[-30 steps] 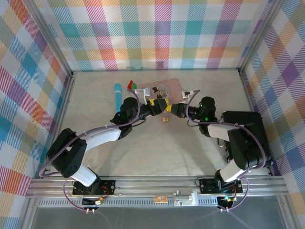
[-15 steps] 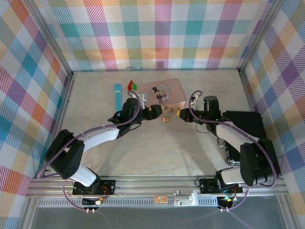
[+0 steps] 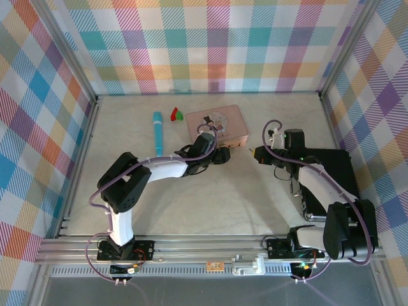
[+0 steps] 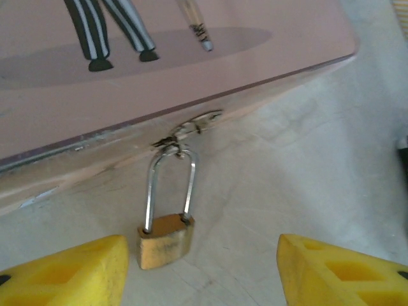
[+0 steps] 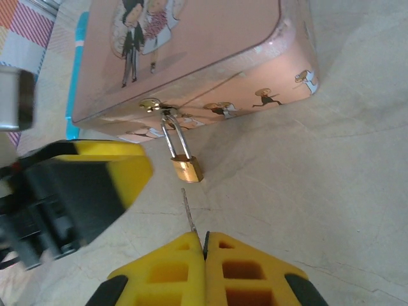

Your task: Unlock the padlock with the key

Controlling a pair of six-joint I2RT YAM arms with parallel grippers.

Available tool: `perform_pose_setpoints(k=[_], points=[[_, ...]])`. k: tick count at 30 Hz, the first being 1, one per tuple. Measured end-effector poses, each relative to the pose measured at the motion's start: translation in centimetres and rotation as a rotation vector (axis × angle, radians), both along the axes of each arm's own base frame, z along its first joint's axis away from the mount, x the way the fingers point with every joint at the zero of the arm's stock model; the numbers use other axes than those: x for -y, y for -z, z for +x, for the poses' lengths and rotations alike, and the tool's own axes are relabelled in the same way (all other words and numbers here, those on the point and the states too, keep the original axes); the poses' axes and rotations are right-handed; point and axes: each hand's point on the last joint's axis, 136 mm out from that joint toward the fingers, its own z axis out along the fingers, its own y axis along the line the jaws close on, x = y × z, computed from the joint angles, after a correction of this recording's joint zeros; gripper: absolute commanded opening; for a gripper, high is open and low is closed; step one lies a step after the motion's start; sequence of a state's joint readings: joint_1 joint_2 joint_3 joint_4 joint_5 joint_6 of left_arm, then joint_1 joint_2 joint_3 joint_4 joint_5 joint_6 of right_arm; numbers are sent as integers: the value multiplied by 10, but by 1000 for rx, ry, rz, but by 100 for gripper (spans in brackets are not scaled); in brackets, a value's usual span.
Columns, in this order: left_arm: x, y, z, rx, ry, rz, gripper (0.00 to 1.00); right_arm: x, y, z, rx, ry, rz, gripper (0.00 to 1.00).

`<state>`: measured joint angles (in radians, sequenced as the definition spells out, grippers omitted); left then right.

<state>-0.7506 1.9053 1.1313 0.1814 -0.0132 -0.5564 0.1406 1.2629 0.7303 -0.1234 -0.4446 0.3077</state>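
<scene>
Plaid walls, pale surface [image 3: 210, 204]: lining the key [image 5: 189, 213] up with the padlock [image 4: 166, 239].
The padlock lies just near of the pink box [image 4: 191, 76], shackle through its hasp [image 4: 188, 127], long axis near-far, body nearest. The released left pincer [image 4: 204, 271] straddles it and should clench the body first; the right pincer [image 5: 205, 245] grasps the key, blade aimed at the lock.

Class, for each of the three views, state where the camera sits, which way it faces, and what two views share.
Top external: high at the near edge, facing down at the table; left arm and right arm show.
Left wrist: low, facing the padlock on the pink tin box; open left claw frames it.
Right wrist: facing the same padlock; right claw pinches the key.
Shared: both wrist views show padlock and box.
</scene>
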Motion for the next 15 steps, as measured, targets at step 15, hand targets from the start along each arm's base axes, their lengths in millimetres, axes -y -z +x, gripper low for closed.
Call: perform_pose_setpoints(k=[15], points=[[6, 43, 12, -41, -16, 58, 51, -1, -3, -3, 8, -9, 6, 0]])
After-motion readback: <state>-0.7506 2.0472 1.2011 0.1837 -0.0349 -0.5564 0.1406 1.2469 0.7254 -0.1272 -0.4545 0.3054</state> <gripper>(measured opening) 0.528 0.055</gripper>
